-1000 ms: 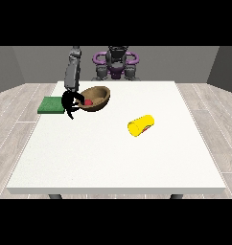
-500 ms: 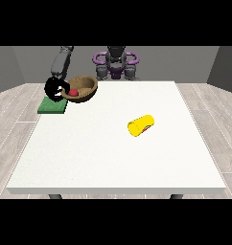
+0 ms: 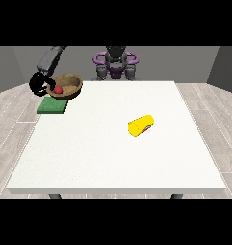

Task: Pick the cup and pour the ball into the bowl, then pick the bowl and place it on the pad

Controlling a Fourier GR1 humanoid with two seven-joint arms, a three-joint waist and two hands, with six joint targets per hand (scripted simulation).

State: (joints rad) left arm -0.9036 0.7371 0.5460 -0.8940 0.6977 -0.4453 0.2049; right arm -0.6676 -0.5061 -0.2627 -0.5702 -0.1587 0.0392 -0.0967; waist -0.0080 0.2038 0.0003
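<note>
In the upper left of the frame, the black hand at the view's left [image 3: 40, 84] is holding the round brown wooden bowl [image 3: 66, 86] by its left rim, its fingers curling round that edge. The bowl is tilting a little, its open mouth facing toward the camera, and the small red ball [image 3: 58, 89] is lying inside it near the gripped side. So the pour looks done, and the placing step is the one in hand.

The flat green rectangular pad [image 3: 52, 105] is lying on the large white table [image 3: 113, 143] at its upper left corner, below and to the left of the bowl in the picture. The bowl appears to be hanging just above the pad's far edge, apart from it rather than resting on it, though how much air lies between them cannot be told from this view. The coming move turns on exactly that: the pad is lying to the left of and slightly toward the camera from the bowl, so a small shift left and forward, then a short lowering, should seat it, levelling the bowl so the ball stays in.

The yellow cylindrical cup [image 3: 141, 125] is lying on its side at the centre right of the table, well apart from the bowl, its long axis running from lower left to upper right. The other hand is not showing anywhere.
</note>
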